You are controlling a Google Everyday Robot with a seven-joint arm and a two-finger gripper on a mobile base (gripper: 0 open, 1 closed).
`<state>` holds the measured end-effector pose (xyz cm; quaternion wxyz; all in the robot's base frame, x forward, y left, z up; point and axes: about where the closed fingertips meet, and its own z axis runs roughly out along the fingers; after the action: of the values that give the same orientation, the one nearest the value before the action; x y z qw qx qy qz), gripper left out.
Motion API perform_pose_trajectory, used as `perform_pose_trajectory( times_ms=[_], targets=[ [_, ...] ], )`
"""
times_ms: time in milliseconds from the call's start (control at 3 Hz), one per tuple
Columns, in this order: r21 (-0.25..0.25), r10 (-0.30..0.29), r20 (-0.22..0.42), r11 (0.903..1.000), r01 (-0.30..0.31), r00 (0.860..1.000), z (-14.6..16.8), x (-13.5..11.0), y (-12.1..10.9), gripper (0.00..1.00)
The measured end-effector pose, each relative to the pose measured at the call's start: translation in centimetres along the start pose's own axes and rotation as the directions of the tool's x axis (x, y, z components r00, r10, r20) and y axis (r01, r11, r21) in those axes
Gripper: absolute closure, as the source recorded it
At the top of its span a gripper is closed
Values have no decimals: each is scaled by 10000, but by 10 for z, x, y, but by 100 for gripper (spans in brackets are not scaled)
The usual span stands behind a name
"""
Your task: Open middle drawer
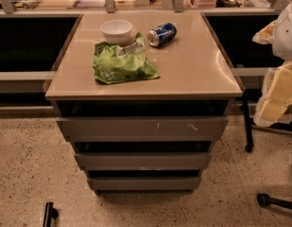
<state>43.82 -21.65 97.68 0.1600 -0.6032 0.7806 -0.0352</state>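
Camera view: gripper [270, 109] at right edge, state unclear, apart from middle drawer [143, 161].

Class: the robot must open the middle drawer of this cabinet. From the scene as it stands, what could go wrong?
The middle drawer looks much like the scratched front above and the narrow front below; the hand, up at the right edge, might reach the wrong one.
Its front is flat with no handle, so a grip may slip.
A jolt could roll the blue can lying on its side on top.

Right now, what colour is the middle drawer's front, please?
Middle drawer: grey, camera view; gripper at right edge.
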Motion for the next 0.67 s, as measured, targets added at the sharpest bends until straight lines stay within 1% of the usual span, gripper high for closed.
perform_pose_trajectory(
  times_ms=[333,667],
  targets=[
    [0,0,0,10000,0,10000,0,0,0,0],
    [-49,294,238,9996,-293,9993,13,8,0,0]
  ],
)
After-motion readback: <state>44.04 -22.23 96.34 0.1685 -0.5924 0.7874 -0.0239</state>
